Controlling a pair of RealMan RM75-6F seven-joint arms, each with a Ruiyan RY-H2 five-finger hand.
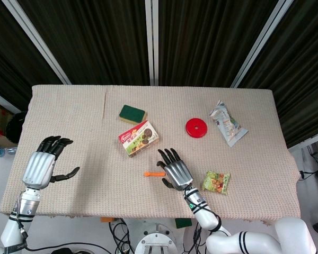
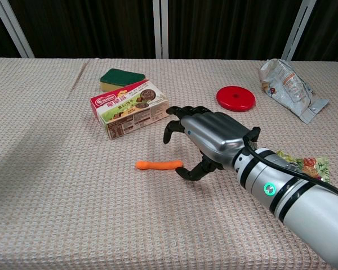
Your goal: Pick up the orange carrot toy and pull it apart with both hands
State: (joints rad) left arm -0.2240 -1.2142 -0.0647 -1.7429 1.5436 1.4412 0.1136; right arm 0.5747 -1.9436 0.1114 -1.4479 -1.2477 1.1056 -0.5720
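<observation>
**Operator:** Just beside my right hand [image 2: 205,138], off its thumb, the orange carrot toy [image 2: 159,164] lies flat on the woven table cover [image 2: 56,185]. My thumb tip is right at the carrot's nearer end; I cannot tell whether it touches. The hand holds nothing, fingers spread and slightly curled.

**Observer:** Which way does the carrot run?

**Operator:** Its long axis goes straight out sideways from the thumb, away from the hand, across both views. Which end is the tip I cannot make out.

**Observer:** Any writing?

**Operator:** Beyond my fingertips sits a snack box [image 2: 134,109] with a red band of Chinese characters and cookie pictures; too small for me to read. Past it is a green sponge [image 2: 121,79]. Further out on the far side of the hand are a red disc [image 2: 235,98] and a crinkled silver packet [image 2: 287,87], print illegible. Behind the wrist lies a green snack bag [image 2: 307,163].

**Observer:** And the other arm?

**Operator:** Only the head view shows it. My left hand [image 1: 45,161] hovers over the table's edge, well apart from the carrot, empty with fingers apart. The chest view misses it, but shows the box lettering and thumb gap closer.
</observation>
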